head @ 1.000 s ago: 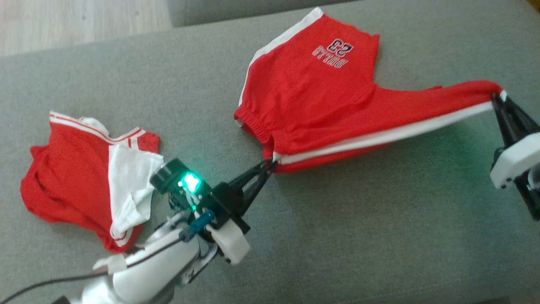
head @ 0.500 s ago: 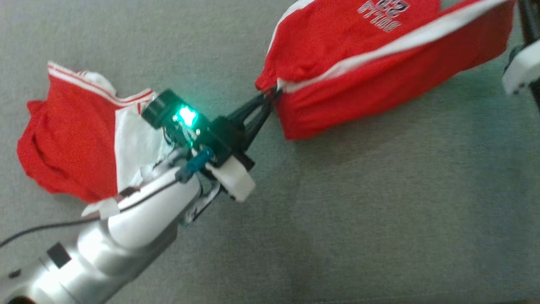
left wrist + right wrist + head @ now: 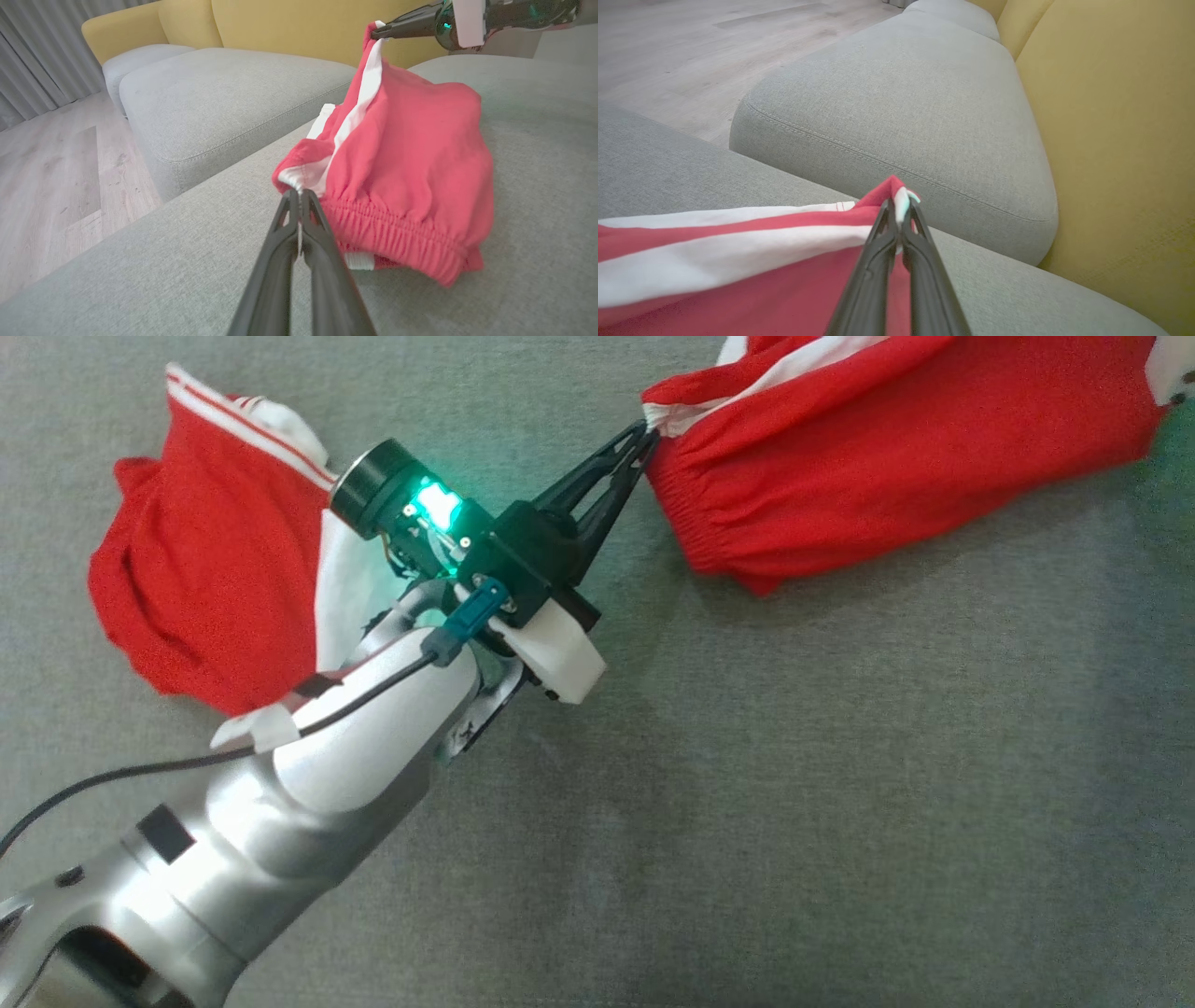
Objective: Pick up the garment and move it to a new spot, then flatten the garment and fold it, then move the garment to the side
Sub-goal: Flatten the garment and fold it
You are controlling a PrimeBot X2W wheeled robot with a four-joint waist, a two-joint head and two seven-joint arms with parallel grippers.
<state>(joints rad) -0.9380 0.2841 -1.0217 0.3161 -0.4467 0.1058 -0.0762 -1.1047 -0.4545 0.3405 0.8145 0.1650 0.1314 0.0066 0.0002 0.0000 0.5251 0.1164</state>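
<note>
Two grey upholstered cushions are the biggest things here. The broad flat cushion (image 3: 840, 803) carrying the clothes is covered in tight, slightly fuzzy woven cloth. A second rounded block (image 3: 901, 102) has a stitched seam along its edge and sits against a smooth mustard-yellow backrest (image 3: 1111, 116). Pale wood-plank floor (image 3: 46, 186) lies at 9 o'clock in the left wrist view.

The red shorts (image 3: 896, 457) are at 1 o'clock in the head view, stretched between the two grippers and lifted into a sagging pouch. They are made of a soft knit with a broad white side stripe and a puckered elastic waistband. Whether the hanging lower edge touches the cushion cannot be told.

A crumpled red-and-white jersey (image 3: 205, 560) lies on the same cushion at 10 o'clock, apart from the shorts and partly hidden behind the left wrist.

The glossy silver left forearm (image 3: 280, 821) runs from 7 o'clock towards 1 o'clock.

The left gripper (image 3: 646, 429) has its long, dark, tapering fingers pressed together on the white-striped corner of the waistband. The right gripper (image 3: 899, 205) likewise pinches the far red-and-white tip of the shorts, its fingers closed on the cloth.

A thin black cable (image 3: 140, 770) trails along the forearm, and a small green light (image 3: 434, 504) glows on the black wrist block.
</note>
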